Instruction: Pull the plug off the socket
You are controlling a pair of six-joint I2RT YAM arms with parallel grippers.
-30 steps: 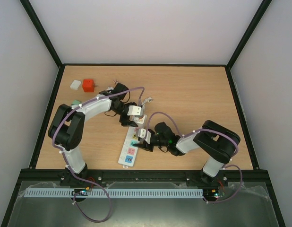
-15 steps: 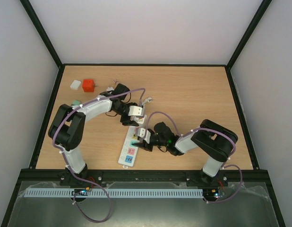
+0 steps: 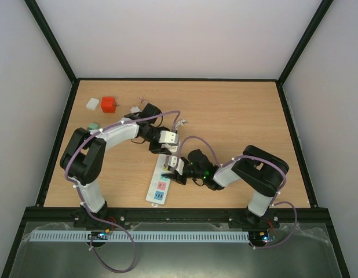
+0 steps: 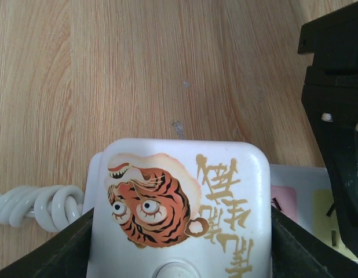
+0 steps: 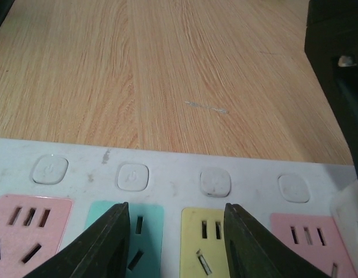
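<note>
The socket, a long white power strip [image 3: 158, 186] with coloured squares, lies on the table in front of the arms. A white plug [image 4: 179, 214] with a tiger picture sits over the strip's far end, and its edge shows in the right wrist view [image 5: 348, 223]. My left gripper [image 3: 165, 142] is shut on the plug, one dark finger [image 4: 80, 246] on each side. I cannot tell whether the plug is seated or lifted. My right gripper [image 5: 176, 231] is open. Its fingertips [image 5: 106, 240] rest on the strip's face [image 5: 167, 176], over the green and yellow squares.
A red block [image 3: 108, 104], a white block [image 3: 92, 103], a green piece [image 3: 93, 125] and small white connectors [image 3: 135, 109] lie at the far left. A coiled white cord [image 4: 34, 205] runs from the plug. Black frame rails edge the table.
My left gripper has shifted slightly to the right with the plug. The right arm has edged a little toward the strip.
</note>
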